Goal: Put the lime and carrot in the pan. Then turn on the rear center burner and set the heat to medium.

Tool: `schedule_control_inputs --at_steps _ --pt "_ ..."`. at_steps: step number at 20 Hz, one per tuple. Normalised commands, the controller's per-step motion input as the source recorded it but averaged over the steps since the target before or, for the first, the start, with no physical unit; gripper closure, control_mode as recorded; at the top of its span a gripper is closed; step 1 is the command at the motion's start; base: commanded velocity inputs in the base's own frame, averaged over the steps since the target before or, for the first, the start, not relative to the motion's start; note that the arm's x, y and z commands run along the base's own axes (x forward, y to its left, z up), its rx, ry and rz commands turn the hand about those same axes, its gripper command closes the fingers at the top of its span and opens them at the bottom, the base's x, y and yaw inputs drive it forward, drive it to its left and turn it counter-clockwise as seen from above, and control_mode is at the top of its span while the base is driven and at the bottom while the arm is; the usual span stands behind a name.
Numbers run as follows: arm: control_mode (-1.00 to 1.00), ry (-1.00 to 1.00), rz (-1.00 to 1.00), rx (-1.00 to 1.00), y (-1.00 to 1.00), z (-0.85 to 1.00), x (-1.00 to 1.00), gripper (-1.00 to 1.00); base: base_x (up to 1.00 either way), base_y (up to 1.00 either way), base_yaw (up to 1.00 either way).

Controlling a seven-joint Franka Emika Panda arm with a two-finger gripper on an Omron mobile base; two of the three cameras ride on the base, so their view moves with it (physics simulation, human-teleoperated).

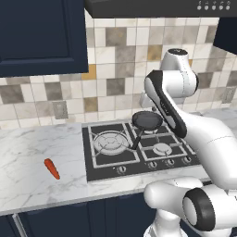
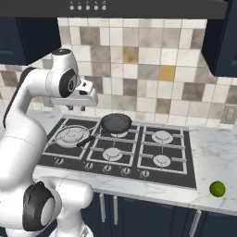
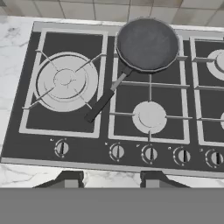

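Hand view: the hand (image 3: 111, 178) hangs above the cooktop's (image 3: 65, 131) front edge, fingers apart around nothing. Beyond the knobs (image 3: 117, 152), the pan (image 3: 147, 43) sits on the rear middle grate. Carrot (image 1: 52, 168) lies on the table (image 1: 28, 152) left; lime (image 2: 217, 189) far right.
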Motion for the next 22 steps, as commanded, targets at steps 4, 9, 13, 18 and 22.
schedule_control_inputs --at_steps 4,9,13,18,22 --pt "-1.0 0.0 0.0 0.0 0.0 0.0 -0.01 -1.0 0.0 0.0 0.0" --pt "-1.0 0.03 0.0 0.0 0.0 -0.2 -0.21 -1.0 0.0 0.0 0.0" --pt "-1.0 0.0 0.0 0.0 -0.03 -0.21 -0.29 -1.0 0.0 0.0 0.0" --pt "-1.0 -0.04 0.0 0.0 -0.85 -0.32 -0.62 -1.0 0.0 0.0 0.0" --pt "-1.0 -0.05 0.0 0.0 -1.0 -0.21 -0.57 -1.0 0.0 0.0 0.0"
